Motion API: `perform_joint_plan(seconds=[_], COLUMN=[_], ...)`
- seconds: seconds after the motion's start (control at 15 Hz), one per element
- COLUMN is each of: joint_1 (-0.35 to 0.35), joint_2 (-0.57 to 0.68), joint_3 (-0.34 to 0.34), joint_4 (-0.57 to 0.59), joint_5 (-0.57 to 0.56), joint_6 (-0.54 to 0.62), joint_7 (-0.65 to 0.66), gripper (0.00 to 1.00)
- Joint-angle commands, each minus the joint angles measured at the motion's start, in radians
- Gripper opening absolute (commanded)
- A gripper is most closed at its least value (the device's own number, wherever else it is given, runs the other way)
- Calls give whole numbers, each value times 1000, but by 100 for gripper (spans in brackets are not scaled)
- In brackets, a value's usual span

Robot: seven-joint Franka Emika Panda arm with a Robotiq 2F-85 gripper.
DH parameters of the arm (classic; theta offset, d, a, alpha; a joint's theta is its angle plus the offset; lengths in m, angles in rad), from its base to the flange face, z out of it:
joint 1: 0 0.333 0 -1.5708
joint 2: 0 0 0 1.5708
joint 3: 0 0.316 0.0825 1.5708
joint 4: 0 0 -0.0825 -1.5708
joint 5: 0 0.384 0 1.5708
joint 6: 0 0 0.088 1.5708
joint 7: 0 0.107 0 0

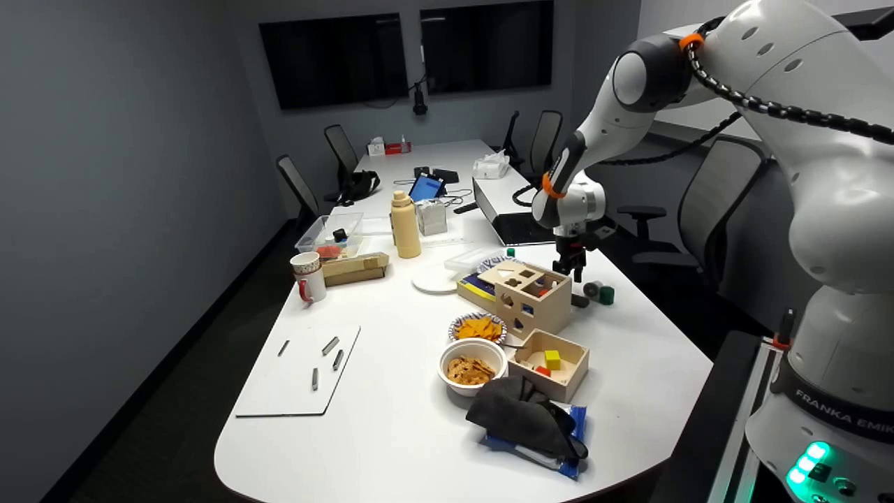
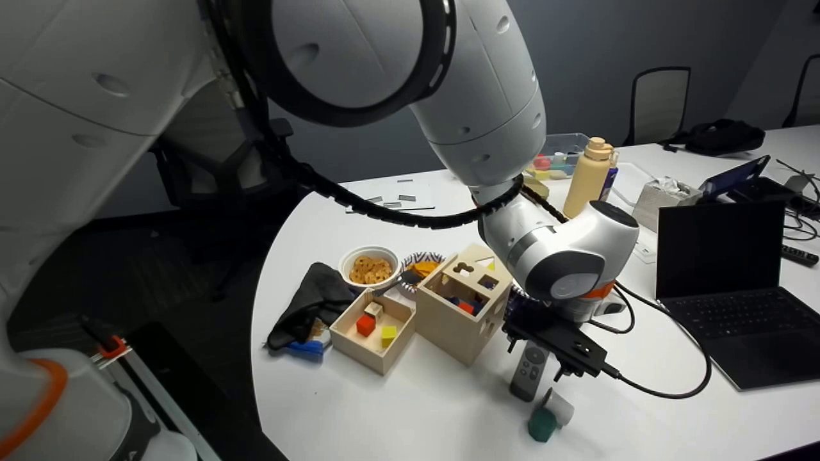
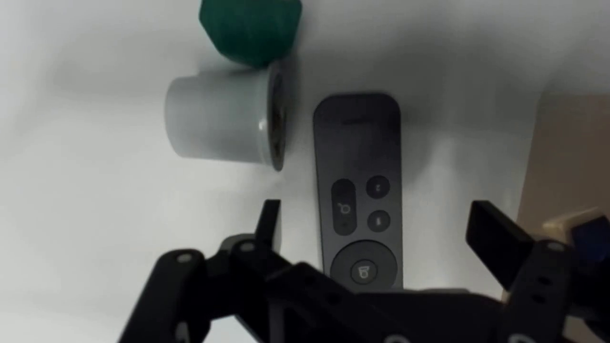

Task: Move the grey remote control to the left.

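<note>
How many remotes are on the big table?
2: the grey remote under the open gripper, and a black remote behind the laptop. More could be hidden behind other things.

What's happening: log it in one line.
grey remote control: on table, ungripped; pincer: open, above it; wooden shape sorter: nearby; grasp: pending

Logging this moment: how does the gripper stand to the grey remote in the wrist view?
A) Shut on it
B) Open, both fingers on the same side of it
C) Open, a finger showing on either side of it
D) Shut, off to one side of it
C: the gripper is open, and white table shows between the remote and each finger.
</note>
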Motion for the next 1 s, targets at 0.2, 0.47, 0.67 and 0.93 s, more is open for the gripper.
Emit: perform_joint_plan(seconds=[0.2, 0.47, 0.67, 0.93], joint_1=[-1, -4, -9, -12], joint_2=[60, 76, 88, 104], joint_3=[14, 22, 24, 24], joint_4=[43, 59, 78, 98], joint_5=[-75, -85, -83, -82], joint_6=[25, 26, 21, 20], joint_7=[19, 20, 20, 22], gripper=[100, 100, 100, 100])
